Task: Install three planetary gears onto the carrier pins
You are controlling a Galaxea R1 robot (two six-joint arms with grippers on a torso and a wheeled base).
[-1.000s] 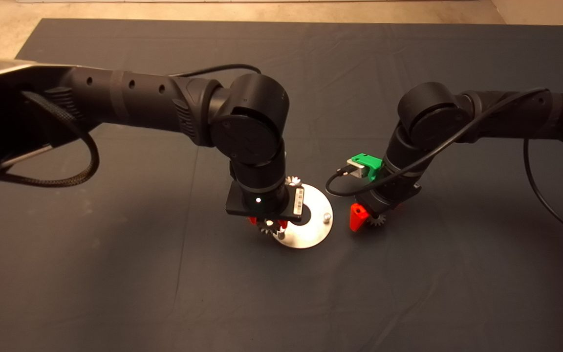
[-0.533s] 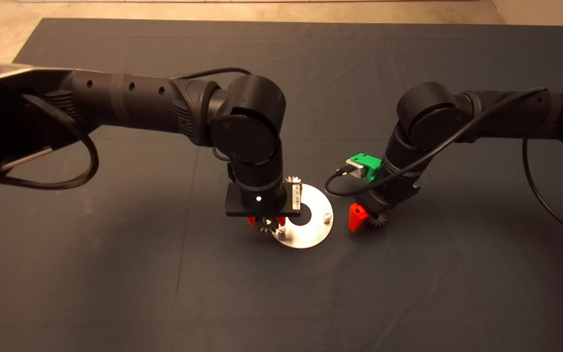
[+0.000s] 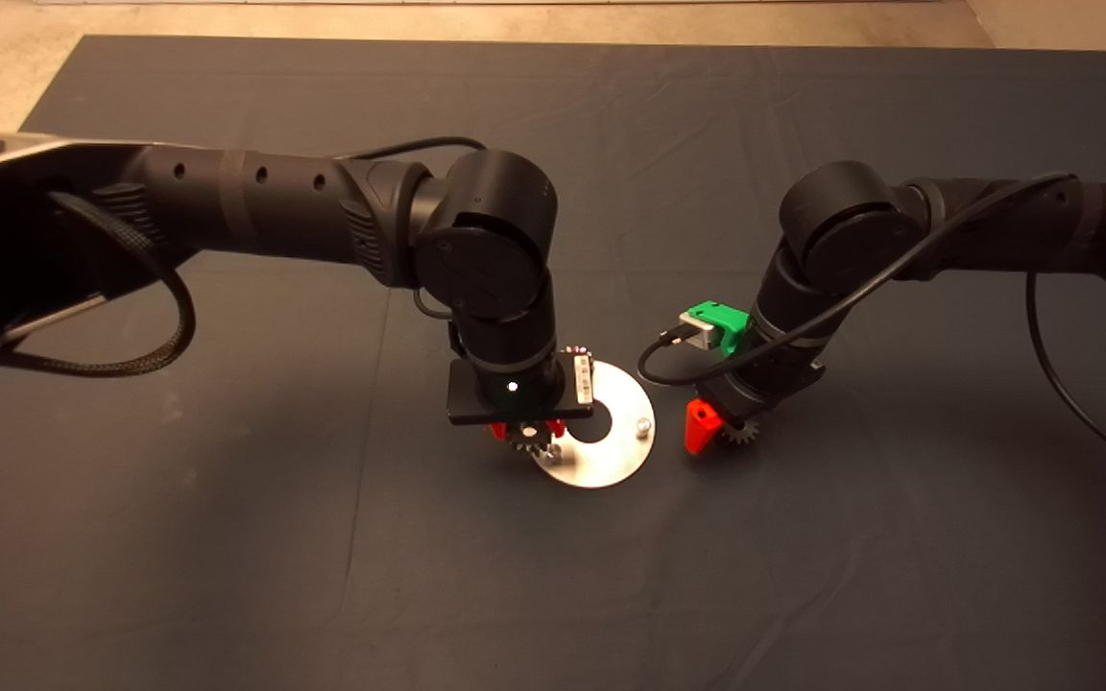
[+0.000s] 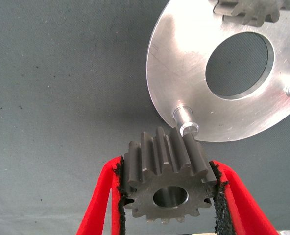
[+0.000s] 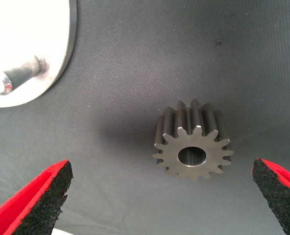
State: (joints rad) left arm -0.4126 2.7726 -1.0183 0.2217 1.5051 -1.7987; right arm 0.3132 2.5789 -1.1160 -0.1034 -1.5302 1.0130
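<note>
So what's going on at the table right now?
The left gripper holds a small grey toothed metal gear just beside a short silver pin on the flat round silver disc, not yet on it. Another gear already sits on the disc. The right gripper hangs open around the third gear, which lies on the dark mat.

Gear (image 5: 193, 140) between wide-spread claw (image 5: 162, 198) fingers (image 5: 39, 196)

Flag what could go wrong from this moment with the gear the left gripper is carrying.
1. The gear held by the left gripper sits beside the nearest carrier pin, its hole off the pin's top; lowering now could catch teeth on the pin.
2. The right gripper is open around a loose gear lying on the mat close to the disc; the arms work close together and could bump.
</note>
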